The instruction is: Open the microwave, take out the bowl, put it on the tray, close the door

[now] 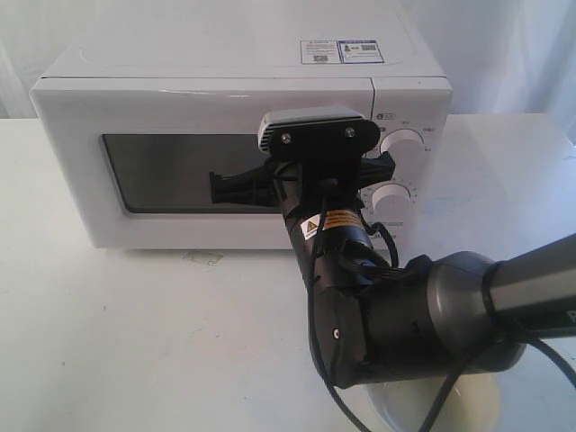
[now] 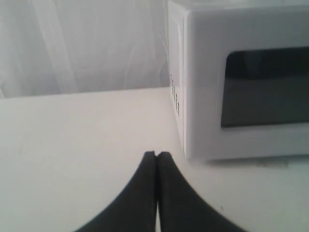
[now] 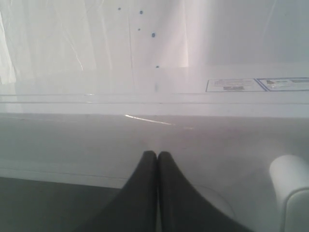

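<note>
On the left, my left gripper (image 2: 157,154) hung over the bare table (image 2: 72,135) with its fingers pressed together and nothing between them, apart from the microwave's (image 2: 241,29) vented side. The door (image 1: 180,112) was shut flush, and its dark window (image 1: 162,171) gave nothing away, so I could not see the bowl; I judged it was inside. Further right, my right gripper (image 3: 158,153) was also clenched and empty, its tips close against the upper face of the door. The rounded top of the white handle (image 3: 289,188) stood just beside them, towards the dials (image 1: 402,144). That bar ran upright along the door's right edge, so my right arm was plainly the nearer, and I judged it must unclench and shift sideways to straddle the bar. Below that arm showed a white rim (image 1: 477,405), perhaps the tray.
</note>
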Tool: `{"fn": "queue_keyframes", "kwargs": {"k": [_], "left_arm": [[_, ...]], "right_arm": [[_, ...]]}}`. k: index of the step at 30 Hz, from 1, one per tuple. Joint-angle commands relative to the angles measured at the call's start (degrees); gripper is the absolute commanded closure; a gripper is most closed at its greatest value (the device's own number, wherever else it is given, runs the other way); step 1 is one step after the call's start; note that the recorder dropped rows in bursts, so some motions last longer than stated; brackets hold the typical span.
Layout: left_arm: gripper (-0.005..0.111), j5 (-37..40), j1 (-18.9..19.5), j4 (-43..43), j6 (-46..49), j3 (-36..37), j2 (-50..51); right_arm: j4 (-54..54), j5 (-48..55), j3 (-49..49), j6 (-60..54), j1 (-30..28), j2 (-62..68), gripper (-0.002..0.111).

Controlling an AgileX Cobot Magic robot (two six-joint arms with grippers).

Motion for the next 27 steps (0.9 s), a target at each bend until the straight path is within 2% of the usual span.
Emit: {"fn": "queue_keyframes", "kwargs": {"k": [1,5,27], "left_arm": [[0.107,9.45,0.11,0.33,-0.1,0.28,-0.25],[0.107,12.82,0.11,0.33,-0.1,0.28,-0.25],[0.107,12.68,0.11,0.33,-0.1,0.28,-0.25]], "right_arm": [[0.03,-0.72,0.17,-0.23,-0.01,-0.47,0.108],[0.03,-0.72,0.17,-0.23,-0.01,-0.47,0.108],[0.24,-0.72,0.17,-0.26,-0.01,-1.09,0.108]]}}
